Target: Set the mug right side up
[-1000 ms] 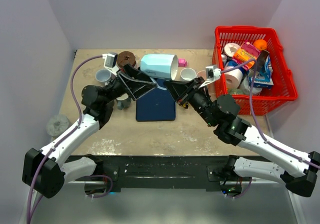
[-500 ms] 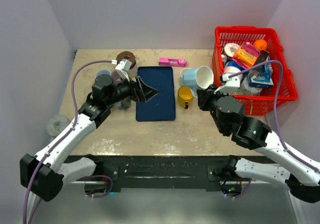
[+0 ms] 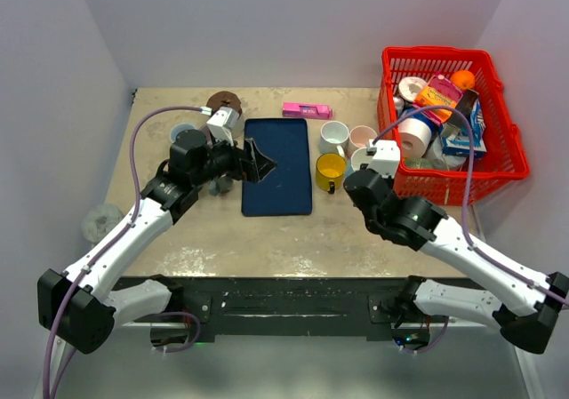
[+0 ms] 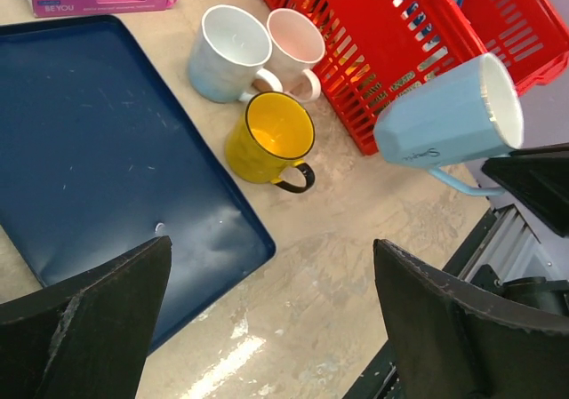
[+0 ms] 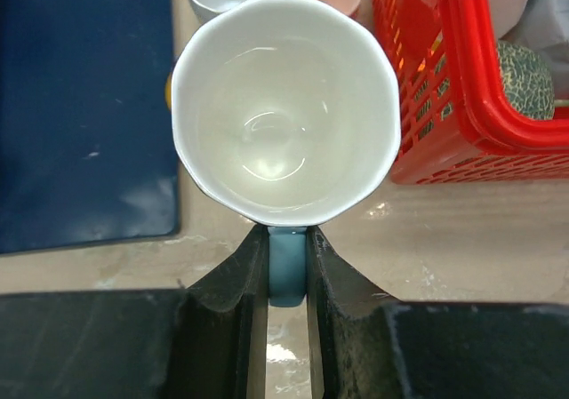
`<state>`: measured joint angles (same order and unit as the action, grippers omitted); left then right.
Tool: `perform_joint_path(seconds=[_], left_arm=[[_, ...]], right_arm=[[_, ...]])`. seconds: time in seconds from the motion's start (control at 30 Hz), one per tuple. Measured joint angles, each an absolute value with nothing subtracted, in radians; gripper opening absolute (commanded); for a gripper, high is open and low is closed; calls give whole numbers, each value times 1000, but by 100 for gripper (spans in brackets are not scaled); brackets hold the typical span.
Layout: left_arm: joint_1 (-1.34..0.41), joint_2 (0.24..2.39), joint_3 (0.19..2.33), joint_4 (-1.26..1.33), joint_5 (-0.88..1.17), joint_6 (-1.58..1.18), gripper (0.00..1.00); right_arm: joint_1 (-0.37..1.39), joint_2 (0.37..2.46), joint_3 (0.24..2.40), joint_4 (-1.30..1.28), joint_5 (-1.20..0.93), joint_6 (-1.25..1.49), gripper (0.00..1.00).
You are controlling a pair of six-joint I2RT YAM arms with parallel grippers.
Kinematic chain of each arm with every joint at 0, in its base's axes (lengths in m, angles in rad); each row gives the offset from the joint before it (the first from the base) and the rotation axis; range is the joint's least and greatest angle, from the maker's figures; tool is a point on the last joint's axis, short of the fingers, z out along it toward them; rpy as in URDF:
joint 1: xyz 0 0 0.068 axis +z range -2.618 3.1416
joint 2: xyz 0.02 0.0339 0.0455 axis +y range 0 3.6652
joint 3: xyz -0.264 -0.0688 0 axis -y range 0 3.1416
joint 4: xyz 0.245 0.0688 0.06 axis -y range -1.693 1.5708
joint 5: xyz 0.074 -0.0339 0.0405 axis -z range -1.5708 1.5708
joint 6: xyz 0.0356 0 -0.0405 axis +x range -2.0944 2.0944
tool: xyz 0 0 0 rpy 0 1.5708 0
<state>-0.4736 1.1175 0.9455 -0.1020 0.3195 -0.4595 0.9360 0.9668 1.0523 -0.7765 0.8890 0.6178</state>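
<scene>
R tool [image 5: 286,243] is clamped on the blue mug [image 5: 284,106] by its handle [image 5: 286,279]; L tool [image 4: 271,266] gapes empty. Mug's prob. glazed ceramic: stiff, slick, chips easily, so you'd set it down soft.

One dark blue tray [image 3: 289,181] is lying mid-table, and five mugs are showing around it. One light blue mug [image 5: 284,106] is hanging in the air at 3 o'clock, and one yellow mug [image 3: 329,170] is sitting just beside the tray, also at 3 o'clock. One white mug [image 3: 334,135] and one pink mug [image 3: 362,136] are standing together at 2 o'clock, and one pale mug [image 3: 182,132] is standing at 10 o'clock. One pink box [image 3: 307,110] is lying at 1 o'clock and one brown disc [image 3: 222,99] at 11 o'clock. One red basket [image 3: 436,57] is standing at 2 o'clock, its contents piling too thickly to count
</scene>
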Motion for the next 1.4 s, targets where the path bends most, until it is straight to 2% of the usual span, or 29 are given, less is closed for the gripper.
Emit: perform_joint_path(seconds=[0.27,0.67,1.07,1.13,1.17,1.23,1.27,1.4], left_arm=[[-474,1118,945,-127,303,-432,99],[-474,1118,945,-138,287,-425,99],[-474,1118,945,-142,280,-425,99],[-474,1118,945,-144,279,-424,99],[-474,1118,945,-144,279,-424,99],[-474,1118,945,-144,279,-424,99],[-474,1118,945,-144,279,-424,99],[-474,1118,945,-145,279,-424,99]], right_arm=[[738,1059,916,-670,761,571,0],[644,1226,811,-464,656,520,0],[588,1330,796,-289,644,478,1],[588,1337,796,-276,645,477,9],[588,1337,796,-275,645,477,22],[588,1337,796,-275,645,476,34],[588,1337,796,-275,645,477,46],[587,1322,796,-277,645,477,66]])
